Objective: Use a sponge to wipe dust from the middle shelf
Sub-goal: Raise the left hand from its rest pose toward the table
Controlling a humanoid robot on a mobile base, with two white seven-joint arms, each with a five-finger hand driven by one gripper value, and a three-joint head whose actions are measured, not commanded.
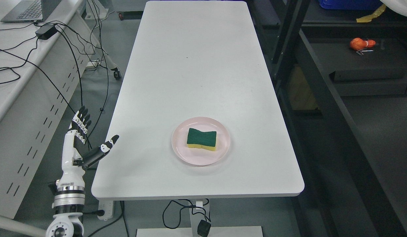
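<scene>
A sponge (201,139), green on top with a yellow base, lies flat on a pink plate (220,154) near the front of the white table (197,65). My left hand (88,138) hangs off the table's front left corner, fingers spread and pointing up, thumb stretched toward the table edge, holding nothing. It is well to the left of the plate. A dark shelf unit (325,108) runs along the table's right side. My right hand does not show.
An orange object (361,43) lies on the dark shelf at the upper right. A grey desk (22,69) with a laptop (24,10), power brick and loose cables stands on the left. More cables hang under the table's front edge.
</scene>
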